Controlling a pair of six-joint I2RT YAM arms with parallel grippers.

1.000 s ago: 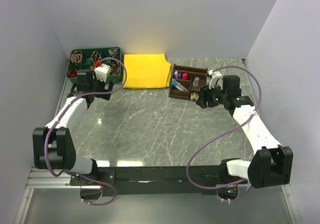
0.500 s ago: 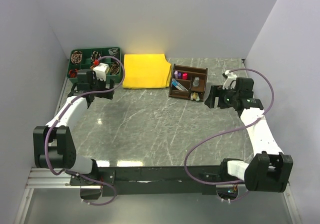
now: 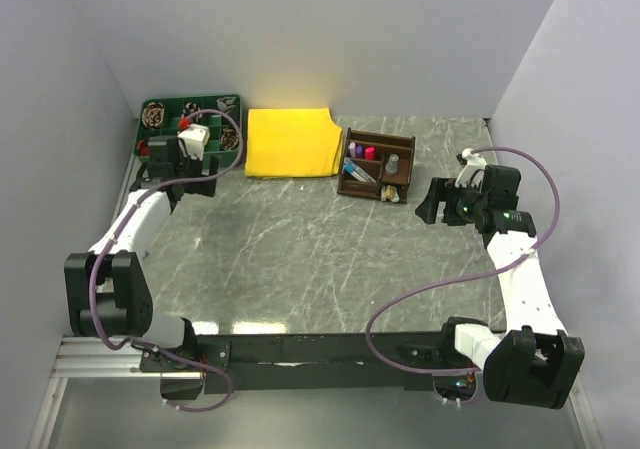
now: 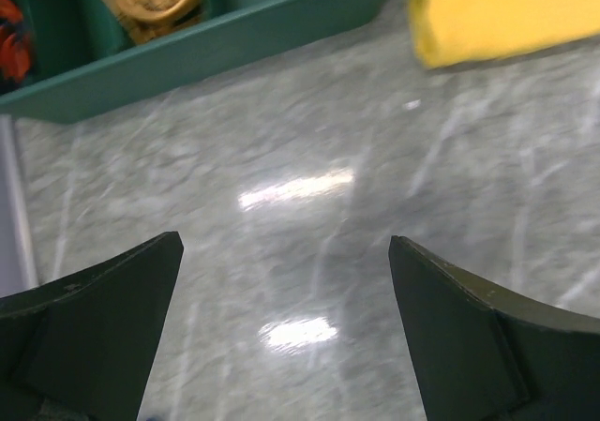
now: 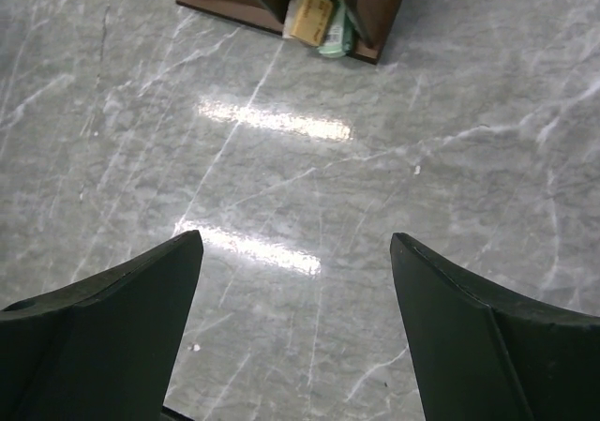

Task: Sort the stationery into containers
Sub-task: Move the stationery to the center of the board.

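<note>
A: Pincers?
B: Left pincer (image 4: 286,243) and right pincer (image 5: 295,241) both gape wide, empty, over the tabletop (image 3: 300,249).
A: Stationery?
B: Erasers (image 5: 319,22) sit in the organiser's (image 3: 383,137) near corner slot; pens (image 3: 358,153) fill slots farther back, beside the cloth (image 3: 291,141).

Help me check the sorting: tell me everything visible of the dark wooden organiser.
The dark brown wooden organiser is a box split into several compartments, standing flat on the grey marbled table, right of the yellow cloth. Marker pens lie inside; tan and green erasers sit in its near right corner.
</note>
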